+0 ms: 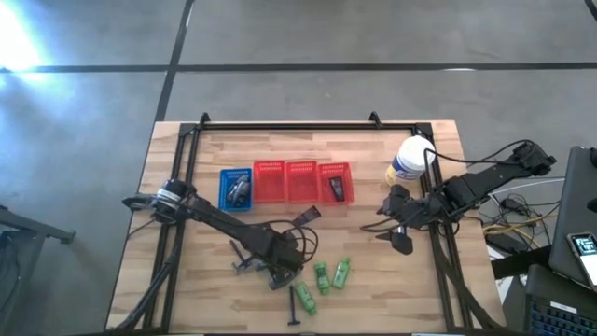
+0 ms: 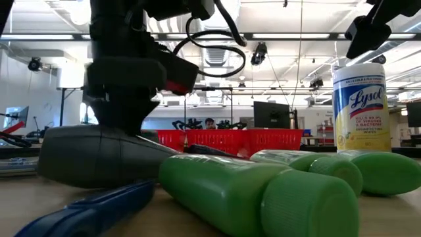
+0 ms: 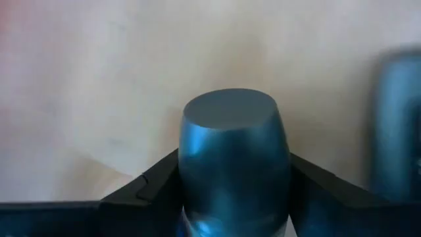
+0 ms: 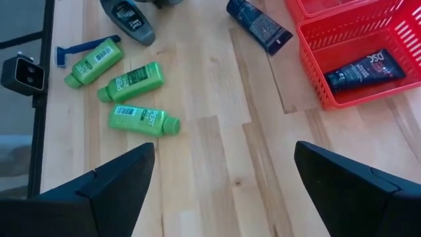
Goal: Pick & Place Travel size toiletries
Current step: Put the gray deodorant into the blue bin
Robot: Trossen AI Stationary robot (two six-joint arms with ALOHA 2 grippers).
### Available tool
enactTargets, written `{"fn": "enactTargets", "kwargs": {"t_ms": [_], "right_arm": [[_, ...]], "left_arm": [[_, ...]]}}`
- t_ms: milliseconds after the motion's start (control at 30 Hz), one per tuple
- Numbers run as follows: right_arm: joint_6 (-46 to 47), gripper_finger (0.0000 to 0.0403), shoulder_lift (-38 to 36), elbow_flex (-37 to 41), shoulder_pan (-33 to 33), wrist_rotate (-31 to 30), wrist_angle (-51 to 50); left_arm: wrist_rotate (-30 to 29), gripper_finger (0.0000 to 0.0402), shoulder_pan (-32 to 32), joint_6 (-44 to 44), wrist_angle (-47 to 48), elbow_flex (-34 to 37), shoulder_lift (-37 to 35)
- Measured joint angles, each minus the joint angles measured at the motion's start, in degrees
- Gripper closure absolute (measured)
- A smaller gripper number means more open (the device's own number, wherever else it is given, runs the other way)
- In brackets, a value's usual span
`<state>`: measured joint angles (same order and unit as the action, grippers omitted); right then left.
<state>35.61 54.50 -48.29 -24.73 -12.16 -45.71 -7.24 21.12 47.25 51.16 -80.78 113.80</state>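
Observation:
My left gripper [image 1: 278,273] is low over the near middle of the table, shut on a grey-silver oval bottle [image 3: 231,158]. Another grey bottle [image 4: 128,18] lies on its side close by. Three green bottles [image 4: 135,82] and a blue-handled razor [image 4: 84,47] lie flat near the near edge. A dark tube [image 4: 260,25] lies before the red baskets. A dark packet [image 4: 362,69] lies in the rightmost red basket. More grey bottles [image 1: 238,189] sit in the blue basket. My right gripper [image 4: 220,191] hovers open over bare wood to the right. My left gripper pinches the grey bottle's body [image 3: 197,178] between its two fingers [image 3: 154,191], one on each side. The bottle's flat end [image 3: 227,108] points away from the wrist. In the low view the gripper comes down from above. Whether the bottle still rests on the table, I cannot tell.
Three red baskets [image 1: 301,180] and a blue basket [image 1: 224,177] stand in a row at the table's middle. A big white tub with a yellow label [image 1: 409,161] stands at the far right. A black frame [image 1: 280,128] runs along the far edge. Bare wood lies below my right gripper.

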Motion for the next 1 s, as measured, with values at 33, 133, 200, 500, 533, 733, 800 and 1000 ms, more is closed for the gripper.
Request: {"fn": "enactTargets", "kwargs": {"t_ms": [33,133,200,500,533,733,800,1000], "right_arm": [[0.19,0.0045,0.00,0.00,0.00,0.00,-0.05],[0.36,0.0050,0.00,0.00,0.00,0.00,-0.28],[0.44,0.0053,0.00,0.00,0.00,0.00,-0.35],[0.43,0.0055,0.00,0.00,0.00,-1.36,-0.28],[0.43,0.0052,0.01,0.00,0.07,-1.59,-0.25],[1.89,0.0043,0.02,0.00,0.15,-3.30,0.11],[3.03,0.0045,0.02,0.00,0.15,-3.54,0.12],[4.29,0.0058,0.02,0.00,0.14,-4.55,0.12]], "left_arm": [[-2.30,0.0188,-0.25,-0.48,0.95,-0.31,-0.24],[-8.50,0.0188,-0.99,-1.13,4.18,-2.76,-2.36],[-10.92,0.0188,-1.53,0.14,7.17,-4.67,-4.53],[-22.86,0.0188,-12.50,20.46,23.35,1.01,-23.24],[-22.88,0.0188,-14.92,20.39,21.96,3.63,-25.50],[-16.12,0.0188,-29.34,18.47,7.07,20.90,-36.89],[-13.00,0.0188,-31.57,17.85,3.48,25.74,-38.66],[-12.83,0.0188,-33.22,18.82,4.20,31.40,-40.13]]}}
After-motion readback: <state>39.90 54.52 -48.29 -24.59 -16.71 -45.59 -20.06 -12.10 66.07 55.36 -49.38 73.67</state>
